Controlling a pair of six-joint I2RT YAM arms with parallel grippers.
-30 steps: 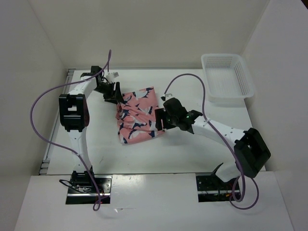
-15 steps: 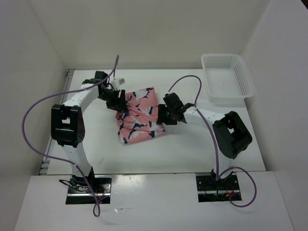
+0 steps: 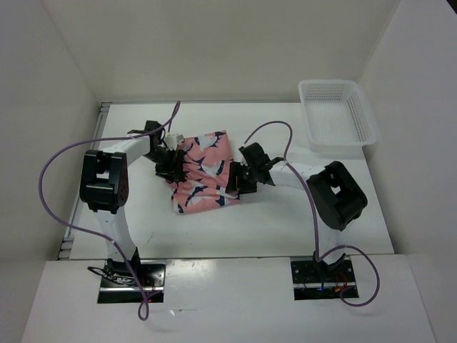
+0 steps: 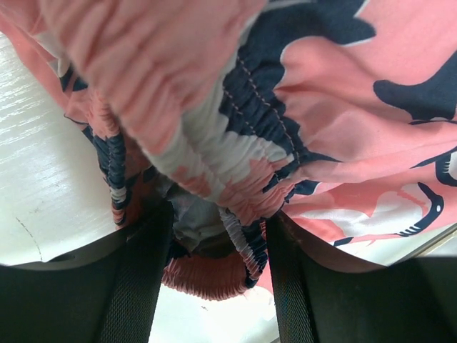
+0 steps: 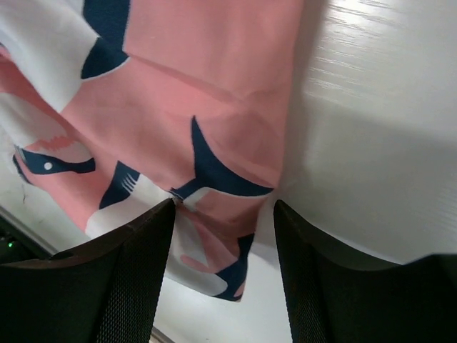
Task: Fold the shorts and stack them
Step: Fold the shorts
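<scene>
the shorts [image 3: 203,175] lie crumpled in the middle of the worktop [image 3: 400,214], an end effector at each side. the left end effector [image 3: 170,166] sits at their left edge. in the left wrist view its fingers [image 4: 143,286] stand partly apart with the gathered elastic waistband [image 4: 239,243] bunched in the gap, touching both; whether it is pinched i cannot tell. the right end effector [image 3: 238,179] is at the right edge. its fingers [image 5: 136,279] stand fairly wide astride a flat corner of the fabric, with bare worktop showing beside the right finger. a white mesh basket [image 3: 337,118] stands in the far right corner, well apart from the shorts. the right arm's bent black elbow [image 3: 337,194] lies near and right of the cloth. purple cables [image 3: 50,186] loop above both arms.
</scene>
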